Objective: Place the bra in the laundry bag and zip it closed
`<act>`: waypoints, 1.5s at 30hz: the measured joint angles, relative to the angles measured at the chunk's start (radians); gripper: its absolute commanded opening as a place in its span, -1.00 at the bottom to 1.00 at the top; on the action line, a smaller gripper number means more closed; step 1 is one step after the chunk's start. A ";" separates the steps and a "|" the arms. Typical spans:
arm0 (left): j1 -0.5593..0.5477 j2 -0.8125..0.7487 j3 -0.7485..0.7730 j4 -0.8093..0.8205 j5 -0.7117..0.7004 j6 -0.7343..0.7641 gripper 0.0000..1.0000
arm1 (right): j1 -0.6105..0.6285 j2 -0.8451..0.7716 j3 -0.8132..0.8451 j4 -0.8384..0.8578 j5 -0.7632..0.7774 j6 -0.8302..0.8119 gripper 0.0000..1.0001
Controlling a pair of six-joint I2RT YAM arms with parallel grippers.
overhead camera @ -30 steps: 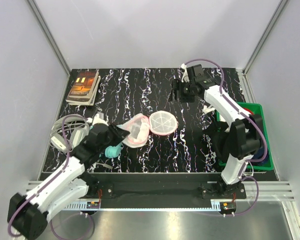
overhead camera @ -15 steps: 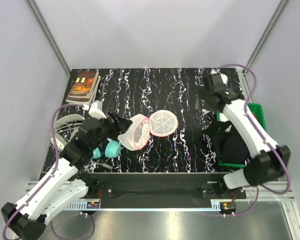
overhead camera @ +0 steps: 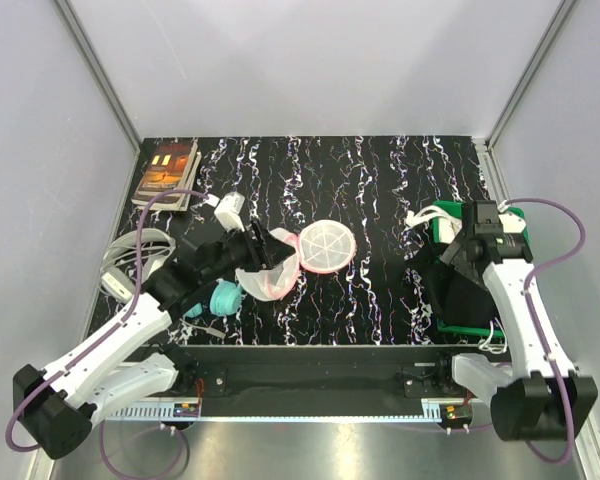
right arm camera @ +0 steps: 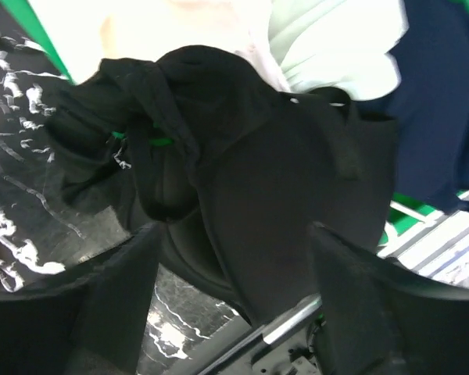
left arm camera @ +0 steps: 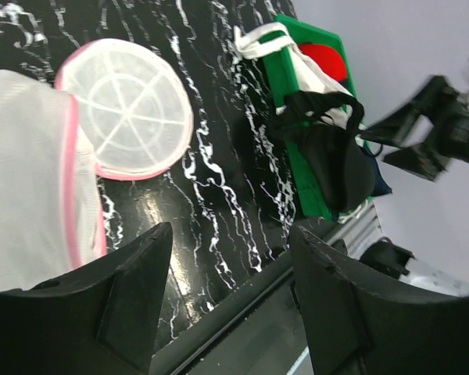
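The laundry bag lies open mid-table. Its far half (overhead camera: 326, 245) lies flat, and its near half (overhead camera: 270, 272) is tilted up beside my left gripper (overhead camera: 270, 246). In the left wrist view the flat half (left arm camera: 133, 109) and the tilted half (left arm camera: 31, 180) sit left of my left gripper (left arm camera: 230, 301), which is open and empty. The black bra (overhead camera: 462, 297) hangs over the green bin's near-left edge. My right gripper (overhead camera: 453, 257) hovers over it, open. In the right wrist view the bra (right arm camera: 258, 180) fills the space ahead of the open right gripper (right arm camera: 234, 301).
A green bin (overhead camera: 442, 213) at the right holds red, white and navy clothes. Teal headphones (overhead camera: 221, 298) and a white cable coil (overhead camera: 130, 262) lie at the left. Books (overhead camera: 167, 172) sit at the back left. The table's front rail runs below.
My right arm swung from the far back of the table to above the bra at the green bin. My left gripper rose and moved a little right over the bag, whose near half tilted up.
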 measured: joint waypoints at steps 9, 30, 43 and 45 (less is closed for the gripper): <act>-0.006 -0.022 0.024 0.021 0.050 0.021 0.29 | 0.000 0.140 -0.022 0.135 0.014 0.087 0.20; -0.006 -0.004 0.101 -0.035 0.114 0.093 0.55 | -0.034 -0.047 0.091 0.091 -0.002 -0.040 -1.00; -0.006 0.179 0.117 0.122 0.267 -0.040 0.54 | -0.027 0.119 0.716 -0.031 -0.523 -0.096 -1.00; -0.006 0.166 0.117 0.129 0.262 -0.048 0.54 | -0.004 0.169 0.772 -0.021 -0.555 -0.087 -1.00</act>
